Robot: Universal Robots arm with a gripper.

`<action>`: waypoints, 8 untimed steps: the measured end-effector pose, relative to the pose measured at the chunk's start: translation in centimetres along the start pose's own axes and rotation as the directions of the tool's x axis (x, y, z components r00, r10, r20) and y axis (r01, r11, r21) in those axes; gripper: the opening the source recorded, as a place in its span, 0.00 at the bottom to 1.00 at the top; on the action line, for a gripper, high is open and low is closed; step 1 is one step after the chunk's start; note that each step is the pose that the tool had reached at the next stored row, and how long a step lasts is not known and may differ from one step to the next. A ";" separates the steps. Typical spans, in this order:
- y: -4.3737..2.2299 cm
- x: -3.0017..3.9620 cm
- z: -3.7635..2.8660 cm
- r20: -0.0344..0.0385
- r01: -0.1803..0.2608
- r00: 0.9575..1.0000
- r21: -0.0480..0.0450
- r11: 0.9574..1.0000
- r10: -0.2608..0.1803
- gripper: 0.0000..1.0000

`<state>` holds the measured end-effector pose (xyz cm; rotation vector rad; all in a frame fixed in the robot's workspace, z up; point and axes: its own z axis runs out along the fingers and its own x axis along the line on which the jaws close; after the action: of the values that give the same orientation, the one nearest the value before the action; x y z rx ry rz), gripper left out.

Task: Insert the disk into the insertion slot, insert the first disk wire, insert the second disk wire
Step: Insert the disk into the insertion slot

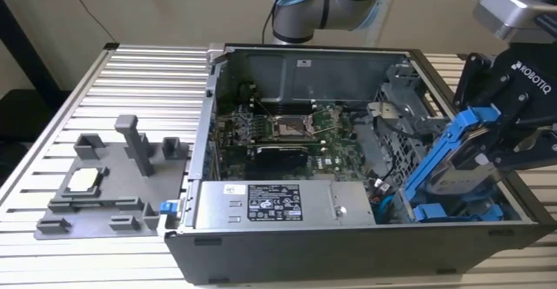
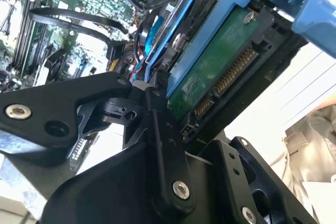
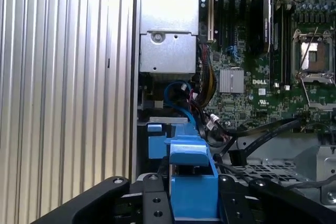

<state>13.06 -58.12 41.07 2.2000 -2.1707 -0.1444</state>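
The disk [image 1: 448,168] stands tilted at the exterior view's right end of the open computer case [image 1: 348,256]. Its lower end is down inside, between the power supply [image 1: 270,204] and the case's side wall, close above other blue plastic parts [image 1: 457,212]. Cables [image 3: 207,85] lie near this narrow gap. The black gripper [image 1: 487,153] leans in over that wall, also tilted, and its fingers [image 3: 152,203] pinch the disk's blue carrier from both sides. The arm [image 1: 322,2] rises behind the case.

Ribbed bare-metal table [image 1: 52,93], plastic-framed disk [image 1: 448,155]
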 end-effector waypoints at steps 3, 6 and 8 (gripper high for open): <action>-0.30 0.12 0.04 0.000 0.000 1.000 -0.005 1.000 0.000 0.33; -0.48 0.13 0.32 -0.001 -0.001 1.000 -0.009 1.000 0.001 0.33; -0.56 0.14 0.57 -0.001 -0.001 1.000 -0.014 1.000 0.001 0.33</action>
<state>13.57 -58.24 40.44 2.1914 -2.1627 -0.1578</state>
